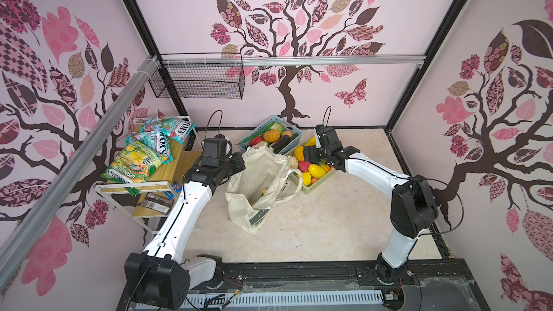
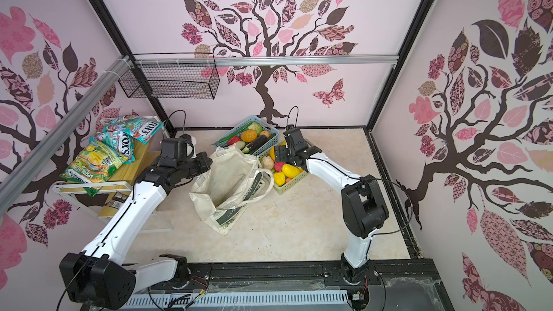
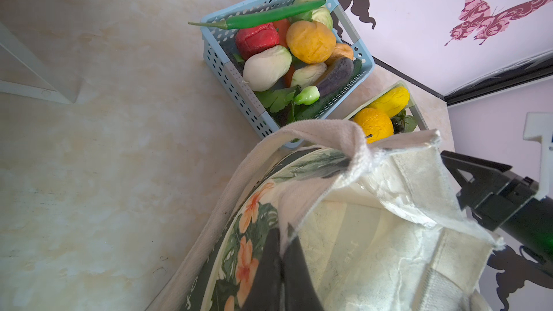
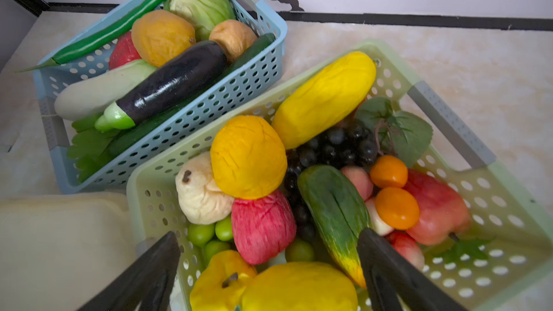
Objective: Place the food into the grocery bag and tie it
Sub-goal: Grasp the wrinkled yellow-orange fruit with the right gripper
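Food [image 4: 248,157] beneath spread right tool [image 4: 267,233], seemingly untouched

**Grocery bag** [image 3: 404,249]: cream woven canvas, matt and coarse; crinkled inner lining with a slight sheen.
**Blue basket** [image 4: 209,109], behind the bag: perforated plastic, smooth, semi-gloss.
**Pale green basket** [image 4: 493,204], right of the bag: the same plastic.
**Eggplant** [image 4: 173,82]: smooth, glossy.
**Orange fruit** [image 4: 248,157]: matt, wrinkled skin.
**Snack packets** [image 1: 140,157], left of the bag: glossy printed film.
**Tabletop** [image 1: 344,204], under the bag: smooth, marbled, low sheen.
**Wire basket** [image 1: 197,82], high behind the bag: black metal mesh.
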You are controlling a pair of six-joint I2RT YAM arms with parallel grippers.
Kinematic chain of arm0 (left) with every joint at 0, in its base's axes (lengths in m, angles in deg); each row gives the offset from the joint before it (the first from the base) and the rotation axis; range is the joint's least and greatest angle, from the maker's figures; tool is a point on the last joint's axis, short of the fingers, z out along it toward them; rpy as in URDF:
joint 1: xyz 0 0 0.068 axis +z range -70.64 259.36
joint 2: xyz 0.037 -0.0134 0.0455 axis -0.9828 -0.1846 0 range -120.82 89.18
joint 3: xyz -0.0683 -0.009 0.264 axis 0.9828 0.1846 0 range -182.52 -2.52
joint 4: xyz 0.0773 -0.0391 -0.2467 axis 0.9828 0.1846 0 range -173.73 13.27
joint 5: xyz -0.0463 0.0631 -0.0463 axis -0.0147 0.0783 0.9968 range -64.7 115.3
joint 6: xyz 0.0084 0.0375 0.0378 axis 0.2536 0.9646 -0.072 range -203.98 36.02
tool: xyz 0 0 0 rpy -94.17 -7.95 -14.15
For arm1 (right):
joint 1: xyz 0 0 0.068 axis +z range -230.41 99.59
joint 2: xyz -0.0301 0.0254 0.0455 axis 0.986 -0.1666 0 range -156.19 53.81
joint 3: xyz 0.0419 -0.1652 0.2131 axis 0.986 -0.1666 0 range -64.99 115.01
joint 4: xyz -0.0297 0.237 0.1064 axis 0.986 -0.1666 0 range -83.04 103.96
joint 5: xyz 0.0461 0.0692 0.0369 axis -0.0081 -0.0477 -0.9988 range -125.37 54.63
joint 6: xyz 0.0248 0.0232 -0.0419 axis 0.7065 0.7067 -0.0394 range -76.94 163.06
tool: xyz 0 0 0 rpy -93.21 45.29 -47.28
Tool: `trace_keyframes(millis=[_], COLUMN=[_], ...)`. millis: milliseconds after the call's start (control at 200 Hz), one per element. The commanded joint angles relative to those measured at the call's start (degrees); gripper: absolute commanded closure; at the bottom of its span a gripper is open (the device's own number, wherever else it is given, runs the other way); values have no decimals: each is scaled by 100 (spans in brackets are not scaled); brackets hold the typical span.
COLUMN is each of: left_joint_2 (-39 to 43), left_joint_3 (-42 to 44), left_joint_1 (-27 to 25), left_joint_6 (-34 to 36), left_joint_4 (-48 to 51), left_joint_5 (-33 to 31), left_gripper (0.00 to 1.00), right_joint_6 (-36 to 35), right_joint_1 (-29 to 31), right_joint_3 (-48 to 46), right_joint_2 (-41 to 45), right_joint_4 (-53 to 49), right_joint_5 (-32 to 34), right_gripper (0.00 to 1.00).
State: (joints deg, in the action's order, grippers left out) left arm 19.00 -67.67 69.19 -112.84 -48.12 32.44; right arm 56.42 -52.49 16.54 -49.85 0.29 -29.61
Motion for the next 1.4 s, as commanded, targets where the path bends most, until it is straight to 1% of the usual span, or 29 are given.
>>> trace_keyframes(millis=[0,220,630,820,1015,1190,1395], left_joint_2=[84,118,180,229,260,309,321], left_joint_3=[-169,-286,-411,-400,-419,-404,-335], left_joint_1=[-37,-124,-169,-178,-185,-181,-189], left_joint_6=[65,62,52,56,54,54,18], left_joint_4=[-66,51,238,275,328,376,384], left_joint_5=[-163,-213,-342,-388,-414,-466,-453], left_gripper=[97,97,97,96,96,96,96], right_joint_6=[-95,-101,-83,-35,81,114,50], right_joint_1=[-27,-27,-32,-24,-24,-31,-25], right_joint_3=[372,912,1620,1717,1622,1514,1446], right_joint_2=[-429,-949,-1806,-2039,-2121,-2048,-1653], right_joint_4=[-147,-257,-416,-437,-364,-275,-271], right_joint_5=[-150,-281,-325,-474,-576,-558,-389], right_gripper=[5,5,5,10,16,23,24])
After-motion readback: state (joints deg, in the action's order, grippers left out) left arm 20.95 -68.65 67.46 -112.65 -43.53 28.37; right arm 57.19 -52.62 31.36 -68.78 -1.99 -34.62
